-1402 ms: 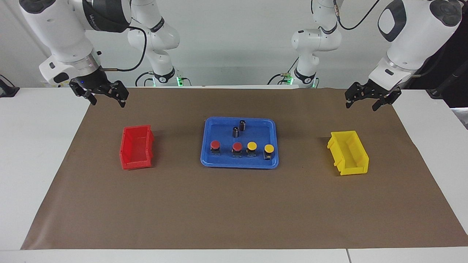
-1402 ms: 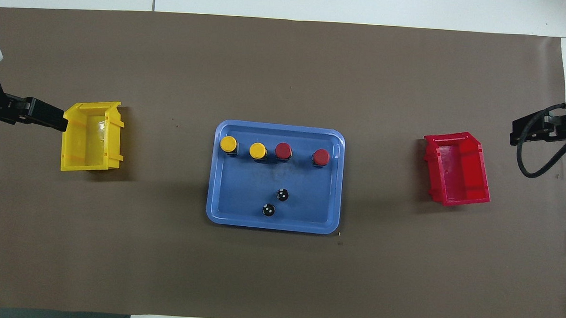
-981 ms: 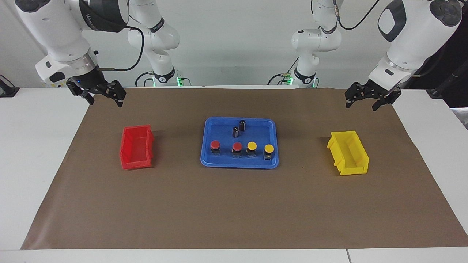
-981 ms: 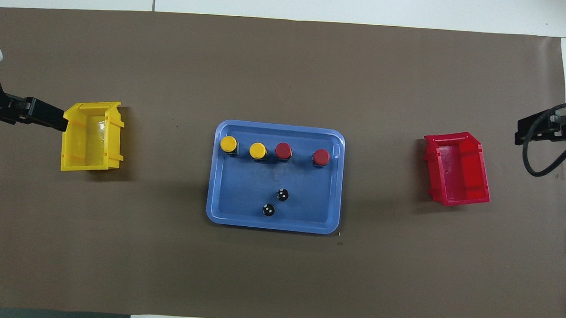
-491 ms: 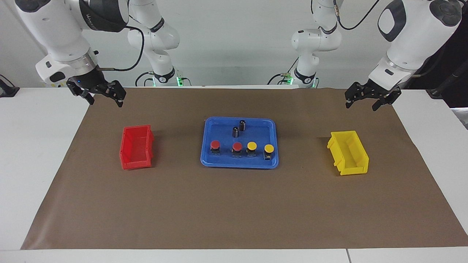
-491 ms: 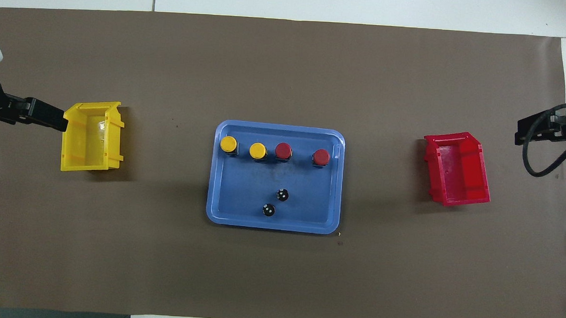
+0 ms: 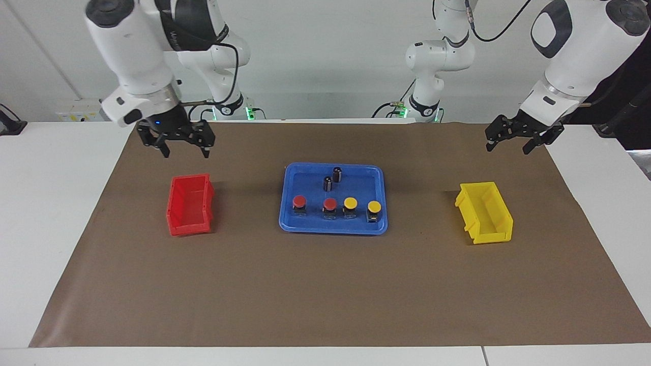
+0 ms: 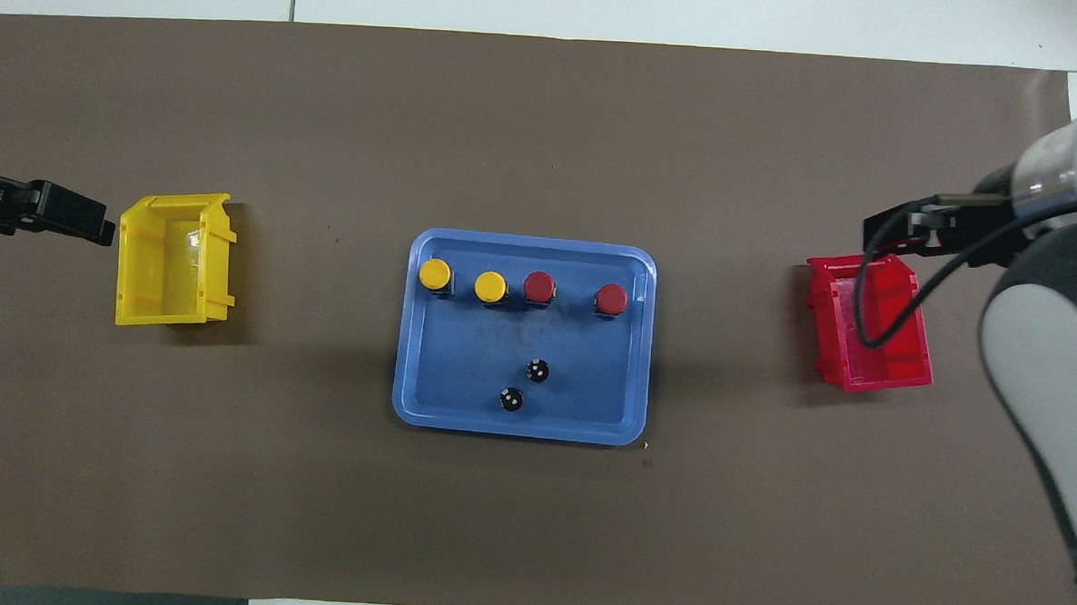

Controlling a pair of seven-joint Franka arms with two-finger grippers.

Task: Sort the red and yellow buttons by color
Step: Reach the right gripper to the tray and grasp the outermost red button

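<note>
Overhead view, red and yellow buttons, round caps

Robotics lab, test cell. Two white robot arms mounted at one edge of a white counter, cables trailing from their bases, green indicator lights lit there. Plain white wall, no furnishing. Brown paper sheet laid flat over the counter as a work surface. Blue tray, red bin and yellow bin set out in a neat row, like a staged trial.

White table; brown mat; blue tray, two bins
</note>
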